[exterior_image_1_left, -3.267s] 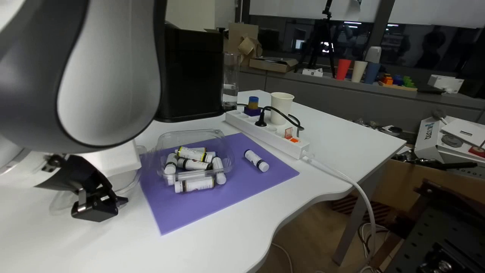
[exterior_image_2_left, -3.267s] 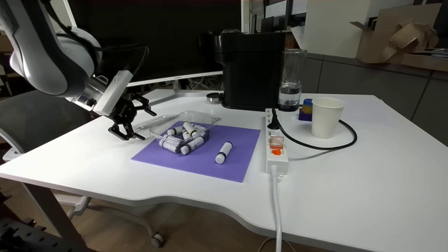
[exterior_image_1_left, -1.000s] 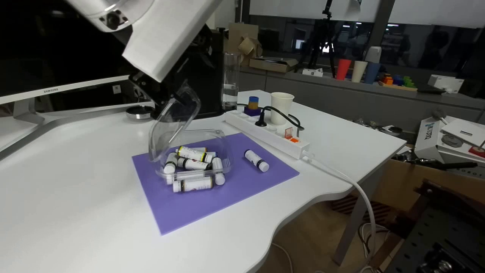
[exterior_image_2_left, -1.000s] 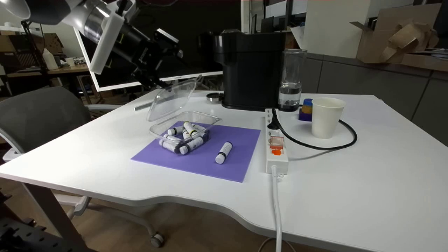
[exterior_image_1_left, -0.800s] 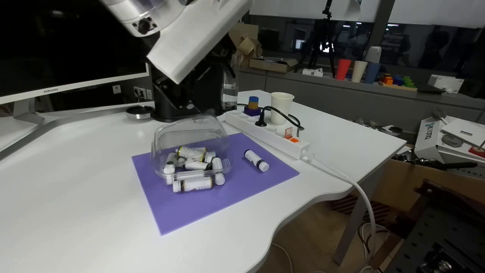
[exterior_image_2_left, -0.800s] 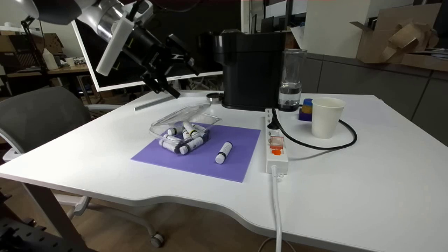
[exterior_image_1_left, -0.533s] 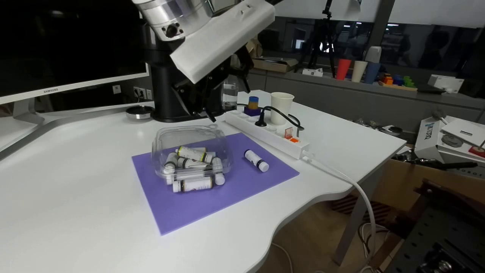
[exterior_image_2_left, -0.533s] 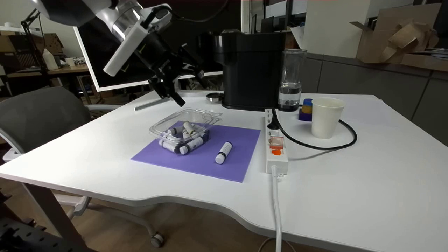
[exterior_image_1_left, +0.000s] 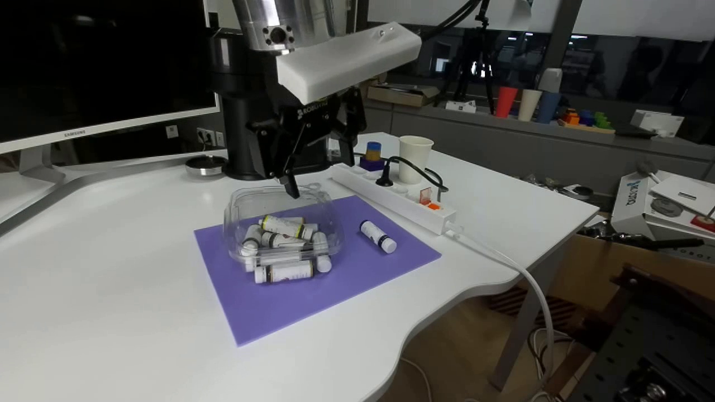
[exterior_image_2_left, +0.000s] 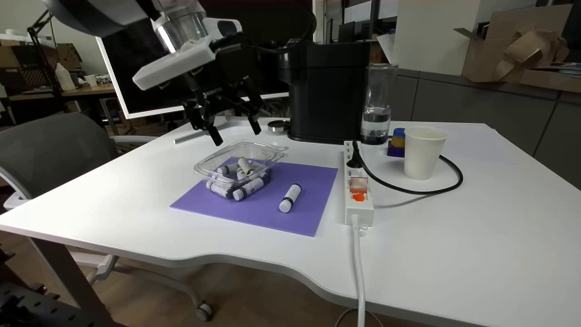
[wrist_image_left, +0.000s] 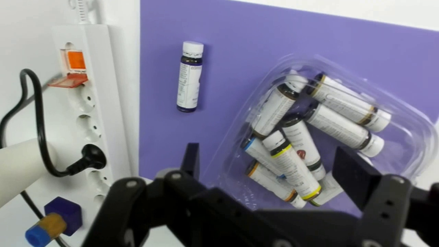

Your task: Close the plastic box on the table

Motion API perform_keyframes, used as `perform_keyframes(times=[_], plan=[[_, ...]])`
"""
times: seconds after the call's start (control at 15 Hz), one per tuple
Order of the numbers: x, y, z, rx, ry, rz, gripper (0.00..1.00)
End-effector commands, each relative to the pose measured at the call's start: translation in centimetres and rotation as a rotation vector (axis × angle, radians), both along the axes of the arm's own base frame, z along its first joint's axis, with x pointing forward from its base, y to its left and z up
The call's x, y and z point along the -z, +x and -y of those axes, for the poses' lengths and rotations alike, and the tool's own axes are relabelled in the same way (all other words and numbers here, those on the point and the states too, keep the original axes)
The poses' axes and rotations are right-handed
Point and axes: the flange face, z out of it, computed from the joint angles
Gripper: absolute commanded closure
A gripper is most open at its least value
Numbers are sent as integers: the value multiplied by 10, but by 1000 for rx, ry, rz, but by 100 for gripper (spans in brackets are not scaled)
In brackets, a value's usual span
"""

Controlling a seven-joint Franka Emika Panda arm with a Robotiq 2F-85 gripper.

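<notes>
On the table (exterior_image_2_left: pixel 431 259), below the gripper (exterior_image_2_left: pixel 237 136) (spread wide, holding nothing): plastic box (exterior_image_1_left: pixel 335 240), covered by its lid (exterior_image_1_left: pixel 265 202). Looks mostly done. Can't confirm latched; seems raised at a corner tab (exterior_image_2_left: pixel 279 148). Probably needs a push straight down from the gripper.

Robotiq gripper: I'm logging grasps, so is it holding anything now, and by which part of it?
Nothing is held: the Robotiq gripper is open, its jaws wide apart in both exterior views with nothing pinched between them.
</notes>
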Motion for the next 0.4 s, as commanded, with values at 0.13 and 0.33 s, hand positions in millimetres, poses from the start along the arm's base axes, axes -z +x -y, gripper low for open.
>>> perform_keyframes(times=[0.13,0.33], plan=[[-22,-11,3,-97,66,-33,0],[-38,-14,-1,-149,56,-38,0]])
